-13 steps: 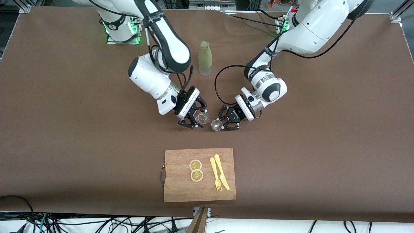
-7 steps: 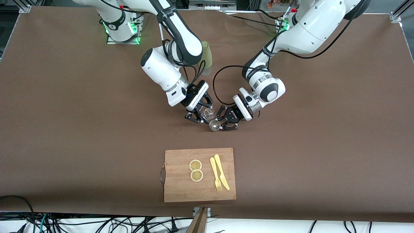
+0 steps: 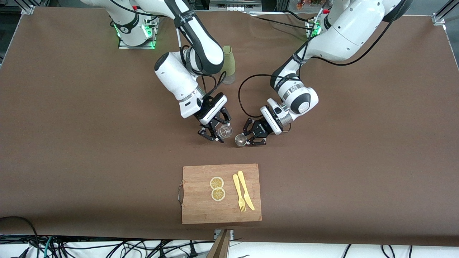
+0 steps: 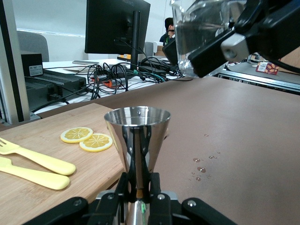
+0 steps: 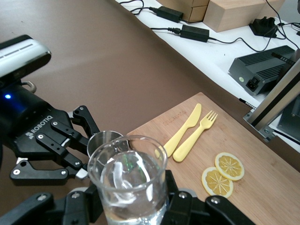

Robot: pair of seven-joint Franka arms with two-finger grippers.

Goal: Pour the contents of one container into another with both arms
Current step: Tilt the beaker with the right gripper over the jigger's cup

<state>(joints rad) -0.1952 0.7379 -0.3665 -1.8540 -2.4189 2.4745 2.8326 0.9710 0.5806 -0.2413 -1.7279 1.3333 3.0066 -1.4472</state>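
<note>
The right gripper (image 3: pixel 217 133) was clamped on the glass cup (image 3: pixel 224 132), held over the brown table (image 3: pixel 89 143) with its mouth tipped toward the jigger (image 3: pixel 240 140). The left gripper (image 3: pixel 252 138) was clamped on the jigger's narrow waist, its long axis upright, mouth up, just beside the cup.

Left gripper (image 4: pixel 137 199) fingers clamp silvery jigger (image 4: pixel 136 140) at narrow waist, upright, mouth open upward. Above fingers, right gripper (image 4: pixel 234 35) holds clear glass cup (image 4: pixel 199 30), tilted. Water droplets (image 4: pixel 200 168) on brown table (image 4: pixel 243 140) just beside fingers. Lemon slices (image 4: pixel 86 138), yellow cutlery (image 4: pixel 33 166) on wooden board (image 4: pixel 84 173).
</note>
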